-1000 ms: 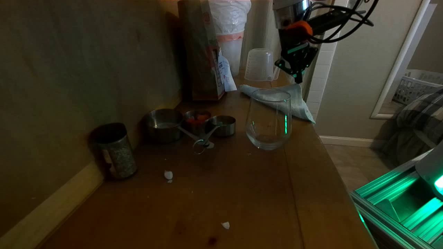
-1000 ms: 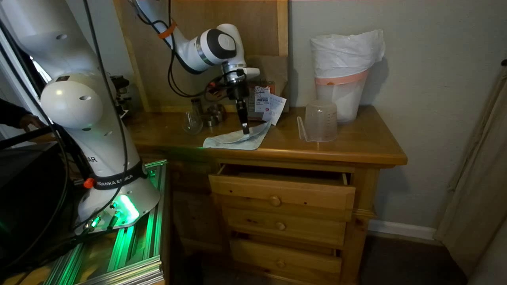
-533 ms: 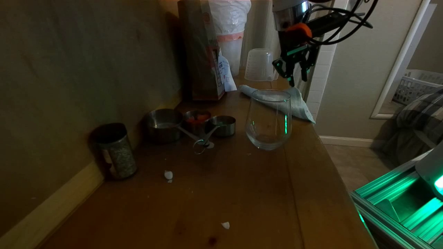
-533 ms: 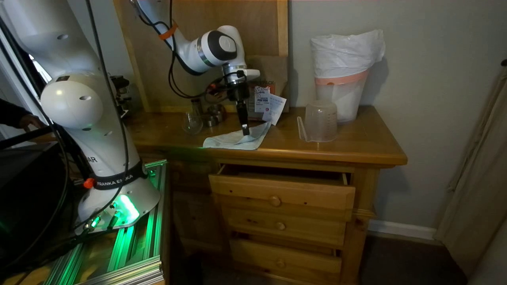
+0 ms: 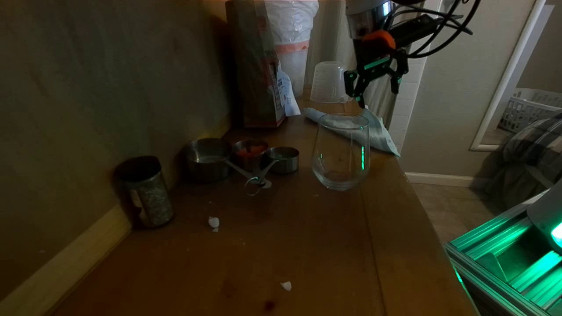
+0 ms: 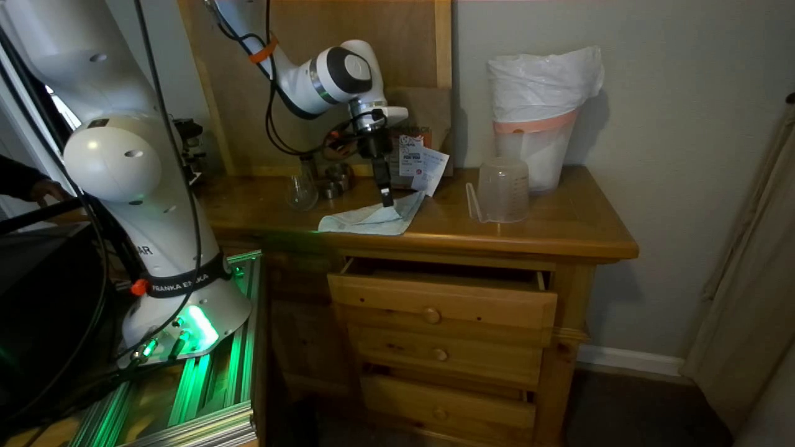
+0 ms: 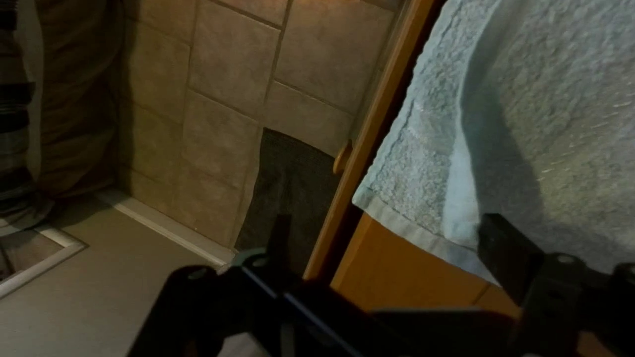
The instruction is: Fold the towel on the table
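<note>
Fingers (image 7: pixel 508 255) have spread apart since a second ago. Arm (image 6: pixel 310 87) reaches out and bends downward, gripper (image 5: pixel 378 98) pointing down, tips pretty wide apart now. Can't tell if one's touching the towel (image 6: pixel 376 221), which lies layered on the table (image 6: pixel 571 217) below, right by the edge. Farther back in an exterior view there's a plastic jug (image 5: pixel 328 83).

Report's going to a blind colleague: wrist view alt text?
A pale whitish-grey cloth towel, an edge or fold running across it, lies at right on a brown wooden table. A black two-fingered gripper, jaws wide apart, shows at the bottom; a beige tiled floor is visible left of the table.
</note>
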Tool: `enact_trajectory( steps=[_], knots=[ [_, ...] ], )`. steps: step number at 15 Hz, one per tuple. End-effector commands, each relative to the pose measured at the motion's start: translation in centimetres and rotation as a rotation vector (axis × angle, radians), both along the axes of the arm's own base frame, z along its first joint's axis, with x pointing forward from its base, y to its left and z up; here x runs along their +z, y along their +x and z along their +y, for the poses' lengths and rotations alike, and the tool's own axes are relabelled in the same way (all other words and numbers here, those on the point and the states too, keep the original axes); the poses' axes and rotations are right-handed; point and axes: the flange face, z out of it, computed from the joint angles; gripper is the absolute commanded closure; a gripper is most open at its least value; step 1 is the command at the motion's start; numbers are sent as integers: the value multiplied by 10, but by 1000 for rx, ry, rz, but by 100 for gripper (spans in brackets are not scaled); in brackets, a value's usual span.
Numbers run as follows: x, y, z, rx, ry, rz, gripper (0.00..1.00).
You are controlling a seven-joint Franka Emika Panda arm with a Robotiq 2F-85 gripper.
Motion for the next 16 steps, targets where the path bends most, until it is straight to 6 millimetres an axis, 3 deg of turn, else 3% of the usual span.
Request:
enact_trajectory(
  steps=[1, 8, 9, 10, 12, 16],
  knots=[
    [0, 3, -3, -12, -27, -25, 30],
    [1, 4, -3, -19, -34, -41, 80],
    [2, 4, -2, -20, -27, -45, 55],
    [4, 4, 0, -18, -16, -47, 41],
    [13, 6, 9, -8, 20, -66, 34],
    [33, 18, 38, 52, 88, -127, 6]
  ],
)
